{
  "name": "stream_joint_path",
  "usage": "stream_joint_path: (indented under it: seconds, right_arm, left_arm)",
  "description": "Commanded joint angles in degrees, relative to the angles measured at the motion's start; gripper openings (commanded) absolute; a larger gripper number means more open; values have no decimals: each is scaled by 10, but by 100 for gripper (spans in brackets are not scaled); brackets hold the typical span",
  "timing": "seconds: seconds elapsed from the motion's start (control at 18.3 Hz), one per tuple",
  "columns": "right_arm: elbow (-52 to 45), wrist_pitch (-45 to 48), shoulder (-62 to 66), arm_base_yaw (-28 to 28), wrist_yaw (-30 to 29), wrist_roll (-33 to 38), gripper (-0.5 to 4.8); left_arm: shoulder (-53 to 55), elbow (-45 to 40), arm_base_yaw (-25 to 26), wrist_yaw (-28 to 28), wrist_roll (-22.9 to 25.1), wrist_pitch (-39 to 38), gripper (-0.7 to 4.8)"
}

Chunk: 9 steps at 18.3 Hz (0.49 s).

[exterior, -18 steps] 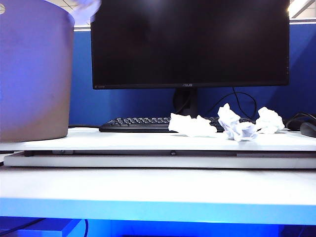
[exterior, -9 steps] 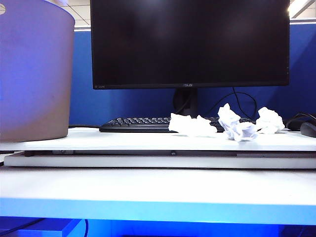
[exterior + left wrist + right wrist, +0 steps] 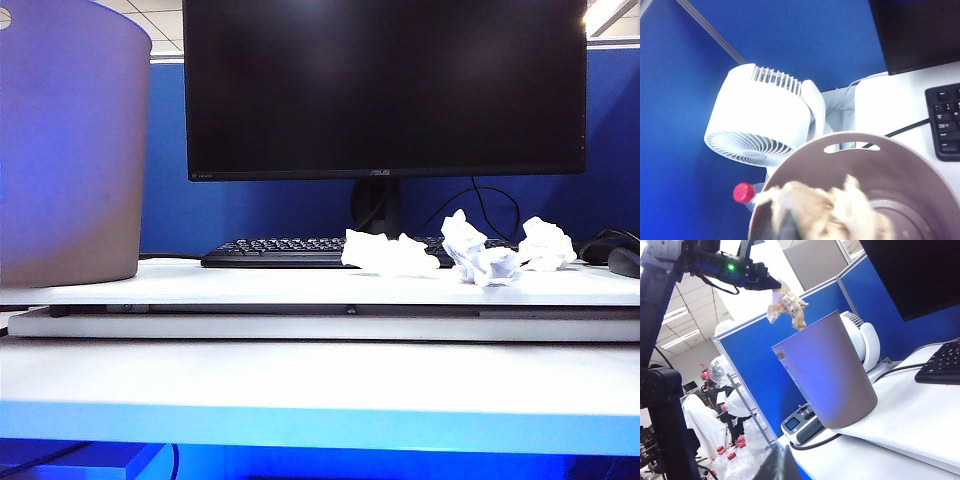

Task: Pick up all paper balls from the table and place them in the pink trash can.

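left hand (image 3: pixel 771 285) above the pink trash can (image 3: pixel 827 375) grasping the tan paper ball (image 3: pixel 787 304) right over the rim, so a release here could bounce it outside; three white paper balls (image 3: pixel 480 262) wait on the worktop (image 3: pixel 300 285), right hand closed and empty.

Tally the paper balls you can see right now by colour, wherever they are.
White paper balls on the table, in front of the keyboard: 3
Tan paper ball at the left end effector, above the pink trash can: 1
Total: 4
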Motion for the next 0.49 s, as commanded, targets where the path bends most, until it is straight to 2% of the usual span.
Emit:
stream_joint_path:
  seconds: [0.05,0.22,0.27,0.33,0.44,0.49]
  right_arm:
    - [1,5,-1,0,-2,-2,-5]
    - [1,5,-1,0,-4,-2,-5]
    - [1,5,-1,0,-4,-2,-5]
    - [1,5,-1,0,-3,-2,-5]
    - [1,5,-1,0,-3,-2,-5]
    - [1,5,-1,0,0,-2,-5]
  left_arm:
    - [-3,1,1,2,-3,9,143]
    - [-3,1,1,13,-5,19,237]
    - [-3,1,1,52,-18,28,270]
    - [-3,1,1,108,-27,37,289]
    - [8,1,0,332,-56,78,288]
    - [17,1,-4,414,-75,91,288]
